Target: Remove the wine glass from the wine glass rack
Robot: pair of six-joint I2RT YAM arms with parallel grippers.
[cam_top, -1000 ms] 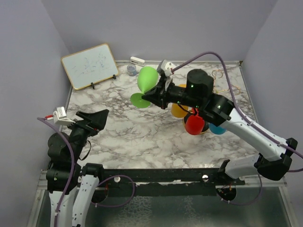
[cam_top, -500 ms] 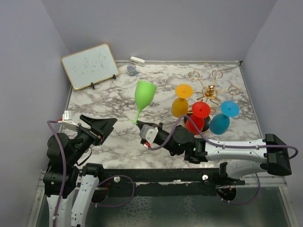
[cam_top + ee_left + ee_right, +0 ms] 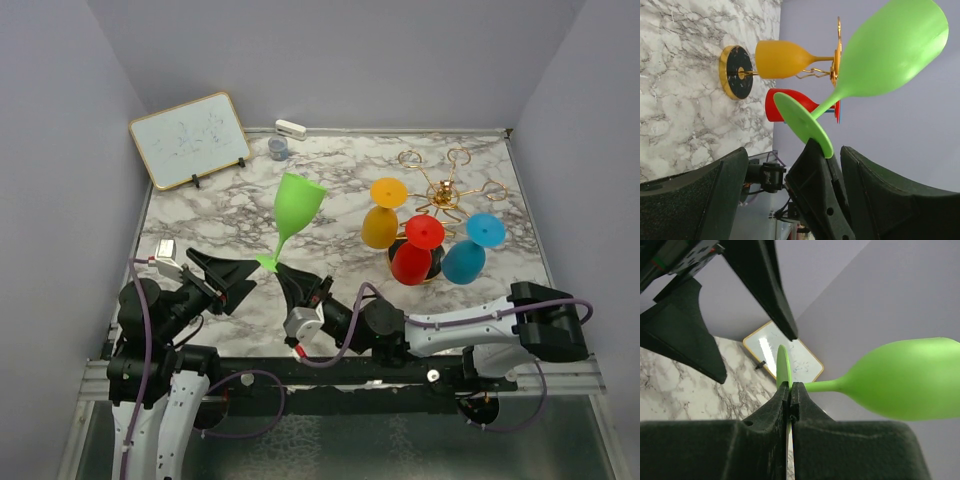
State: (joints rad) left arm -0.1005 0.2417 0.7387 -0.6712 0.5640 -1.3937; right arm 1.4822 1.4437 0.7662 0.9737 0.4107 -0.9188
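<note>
The green wine glass [image 3: 298, 205], already off the gold rack [image 3: 440, 195] near the far right corner of the surface [image 3: 230, 215], tilts in the air over the left-centre of the table, its foot pinched by the right jaws. The left jaws stand spread just beside the foot. A handover or a gentle set-down looks likely next.
</note>
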